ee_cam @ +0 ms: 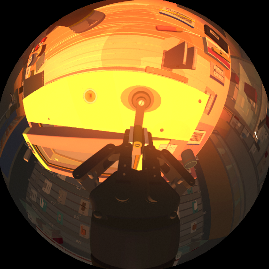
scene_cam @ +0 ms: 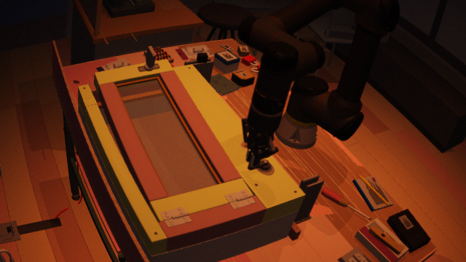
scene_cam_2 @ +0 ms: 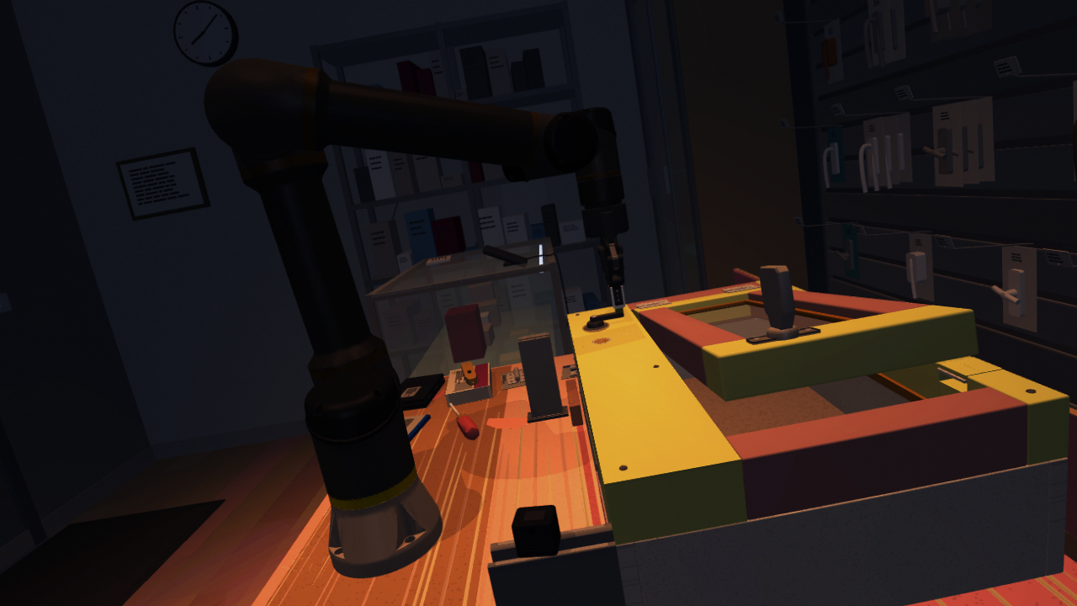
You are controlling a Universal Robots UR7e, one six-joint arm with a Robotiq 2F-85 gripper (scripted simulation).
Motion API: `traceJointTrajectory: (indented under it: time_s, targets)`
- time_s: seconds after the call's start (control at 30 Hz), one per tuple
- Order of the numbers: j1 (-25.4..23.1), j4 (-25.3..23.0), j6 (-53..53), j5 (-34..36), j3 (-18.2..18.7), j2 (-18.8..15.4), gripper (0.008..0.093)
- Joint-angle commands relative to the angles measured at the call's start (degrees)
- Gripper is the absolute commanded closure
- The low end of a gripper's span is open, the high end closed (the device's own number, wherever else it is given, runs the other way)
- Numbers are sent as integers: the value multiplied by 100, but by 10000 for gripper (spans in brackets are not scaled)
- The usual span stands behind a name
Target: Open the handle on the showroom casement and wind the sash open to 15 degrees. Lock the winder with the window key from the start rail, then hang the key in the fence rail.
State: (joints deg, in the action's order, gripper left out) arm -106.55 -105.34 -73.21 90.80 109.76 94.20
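Note:
The winder crank knob (ee_cam: pixel 137 140) is clamped in my closed gripper (ee_cam: pixel 137 136), and the crank arm runs from it to the round winder hub (ee_cam: pixel 141 99) on the yellow frame rail (scene_cam: pixel 233 134). The gripper (scene_cam: pixel 259 162) stands upright over that rail near the hinge end. The red sash (scene_cam_2: pixel 798 362) is lifted off the frame at its handle end, and the grey casement handle (scene_cam_2: pixel 779 301) stands upright on the raised yellow sash bar. A small round keyhole fitting (ee_cam: pixel 89 95) sits on the rail beside the hub. The key is not identifiable.
A grey slotted rail stand (scene_cam: pixel 309 196) stands at the frame's near corner beside me. A red screwdriver (scene_cam: pixel 336 199), cards and small boxes lie on the table beyond it. The arm's base (scene_cam: pixel 296 127) sits next to the frame, with more hardware boxes (scene_cam: pixel 225 60) at the far end.

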Motion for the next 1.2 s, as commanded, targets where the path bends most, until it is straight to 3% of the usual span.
traceJointTrajectory:
  time_s: [0.0, 1.17]
  targets:
    - [-31, -35, 8, -80, -8, -13, 934]
    - [-327, -39, 304, -80, -64, -74, 934]
